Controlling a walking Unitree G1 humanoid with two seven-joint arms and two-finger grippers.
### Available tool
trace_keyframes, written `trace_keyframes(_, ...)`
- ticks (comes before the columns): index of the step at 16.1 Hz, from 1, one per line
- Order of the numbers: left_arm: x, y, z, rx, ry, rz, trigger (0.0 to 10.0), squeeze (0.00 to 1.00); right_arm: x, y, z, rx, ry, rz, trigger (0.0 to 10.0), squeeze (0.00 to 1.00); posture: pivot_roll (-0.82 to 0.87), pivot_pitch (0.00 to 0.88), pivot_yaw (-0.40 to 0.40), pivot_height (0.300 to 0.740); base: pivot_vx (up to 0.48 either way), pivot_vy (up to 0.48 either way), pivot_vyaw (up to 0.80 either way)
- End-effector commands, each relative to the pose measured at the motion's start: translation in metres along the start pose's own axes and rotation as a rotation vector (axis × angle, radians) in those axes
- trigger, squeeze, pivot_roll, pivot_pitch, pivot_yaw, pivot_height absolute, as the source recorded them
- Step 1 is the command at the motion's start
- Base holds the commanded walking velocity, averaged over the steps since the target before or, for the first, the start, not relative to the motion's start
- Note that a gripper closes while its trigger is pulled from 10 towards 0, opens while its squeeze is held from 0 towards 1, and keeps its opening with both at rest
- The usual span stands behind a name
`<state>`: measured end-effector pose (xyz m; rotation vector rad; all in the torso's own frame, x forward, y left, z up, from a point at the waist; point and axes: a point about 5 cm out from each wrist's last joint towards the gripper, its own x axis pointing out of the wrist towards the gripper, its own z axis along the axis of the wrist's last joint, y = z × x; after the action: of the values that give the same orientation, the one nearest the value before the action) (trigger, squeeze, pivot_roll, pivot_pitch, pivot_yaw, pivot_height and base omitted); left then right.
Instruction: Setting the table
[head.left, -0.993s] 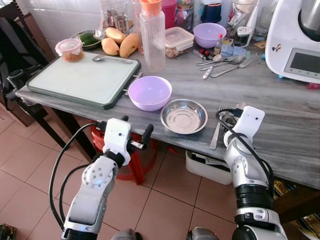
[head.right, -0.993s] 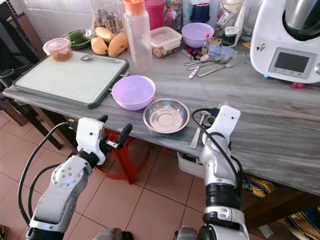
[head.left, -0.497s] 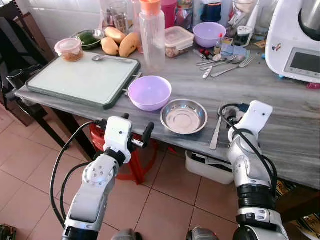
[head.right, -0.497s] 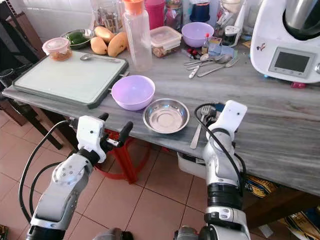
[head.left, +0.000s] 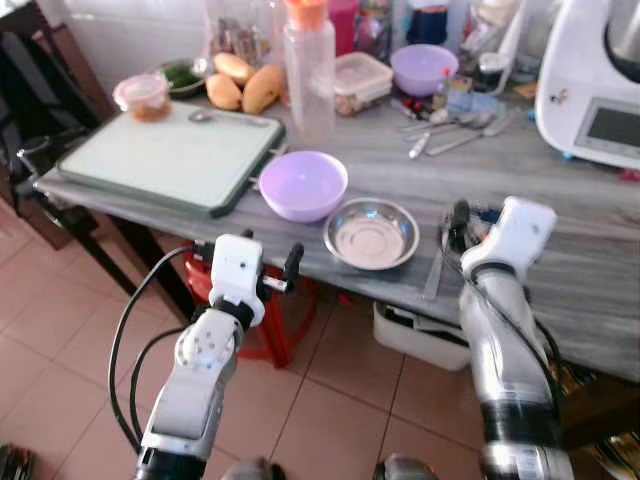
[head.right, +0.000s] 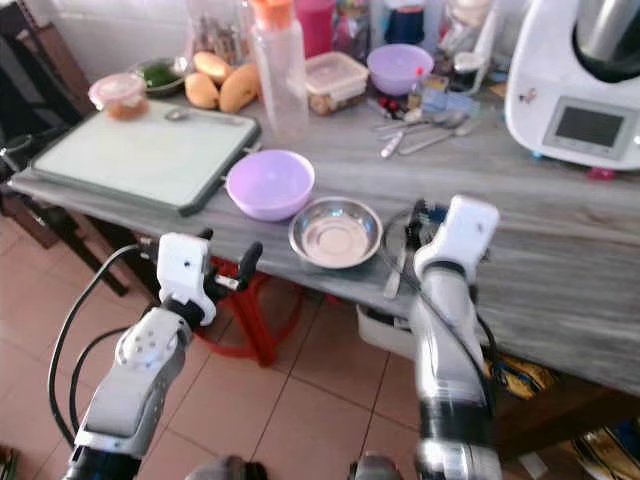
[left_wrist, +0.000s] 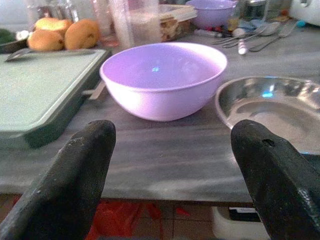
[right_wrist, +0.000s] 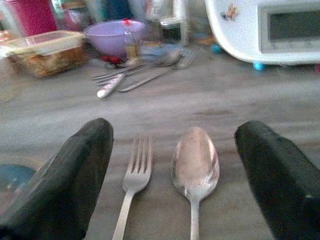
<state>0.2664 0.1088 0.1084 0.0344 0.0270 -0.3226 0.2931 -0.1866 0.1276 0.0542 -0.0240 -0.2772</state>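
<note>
**Materials and finishes on the tabletop**

The tabletop (head.left: 590, 250) showed grey, streaked wood grain with a matt look. The lilac bowl (left_wrist: 162, 77) was smooth, glossy plastic. Beside it the shallow dish (left_wrist: 272, 107) was polished metal that caught reflections. The fork (right_wrist: 134, 172) and spoon (right_wrist: 195, 162) were shiny metal. The cutting board (head.left: 165, 155) looked matt and pale. The floor (head.left: 60, 350) was tiled in terracotta.

Metal dish (head.left: 371, 232) near the desk (head.left: 560, 215) front edge, bowl (head.left: 303, 184) just left of the dish, board (head.left: 165, 156) farther left, fork (right_wrist: 131, 181) and spoon (right_wrist: 195, 169) side by side right of the dish, bottle (head.left: 309, 70) behind it
</note>
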Motion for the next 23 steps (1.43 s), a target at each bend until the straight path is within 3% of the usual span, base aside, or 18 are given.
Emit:
trace_keyframes(1, 0.002, 0.002, 0.002, 0.007, -0.010, 0.015, 10.0, 0.00, -0.002, 0.005, 0.011, -0.021, -0.059, 0.036, 10.0, 1.00, -0.06, 0.000, 0.050, 0.740, 0.000, 0.000, 0.00)
trace_keyframes(3, 0.008, -0.001, 0.000, 0.002, -0.016, 0.013, 10.0, 0.00, -0.022, 0.000, 0.013, -0.107, -0.116, 0.082, 10.0, 1.00, -0.08, 0.000, 0.056, 0.740, 0.000, 0.000, 0.00)
trace_keyframes(7, 0.016, -0.004, 0.001, 0.003, -0.031, 0.005, 10.0, 0.00, -0.041, -0.007, 0.008, -0.159, -0.104, 0.088, 10.0, 1.00, -0.10, 0.000, 0.059, 0.740, 0.000, 0.000, 0.00)
trace_keyframes(11, 0.019, -0.003, 0.004, 0.007, -0.053, 0.006, 10.0, 0.00, -0.049, -0.006, 0.007, -0.171, -0.096, 0.077, 10.0, 1.00, -0.10, 0.000, 0.058, 0.740, 0.000, 0.000, 0.00)
trace_keyframes(17, 0.019, -0.003, 0.004, 0.016, -0.062, -0.007, 10.0, 0.00, -0.050, -0.022, 0.001, -0.218, -0.058, -0.008, 10.0, 1.00, -0.11, 0.000, 0.062, 0.740, 0.000, 0.000, 0.00)
trace_keyframes(18, 0.019, -0.003, 0.004, 0.014, -0.063, -0.013, 10.0, 0.00, -0.048, -0.028, -0.002, -0.241, -0.024, -0.060, 10.0, 0.85, -0.11, 0.000, 0.061, 0.740, 0.000, 0.000, 0.00)
trace_keyframes(19, 0.018, -0.003, 0.004, 0.014, -0.064, -0.013, 10.0, 0.00, -0.047, -0.030, -0.004, -0.248, -0.005, -0.079, 10.0, 0.76, -0.10, 0.000, 0.063, 0.740, 0.000, 0.000, 0.00)
trace_keyframes(20, 0.017, -0.002, 0.005, 0.012, -0.063, -0.011, 10.0, 0.00, -0.040, -0.043, -0.012, -0.249, 0.078, -0.153, 10.0, 0.47, -0.10, 0.000, 0.067, 0.740, 0.000, 0.000, 0.00)
trace_keyframes(23, 0.009, 0.000, 0.004, 0.021, -0.045, -0.019, 10.0, 0.00, -0.028, -0.055, -0.017, -0.283, 0.150, -0.206, 10.0, 0.23, -0.07, 0.000, 0.078, 0.740, 0.000, 0.000, 0.00)
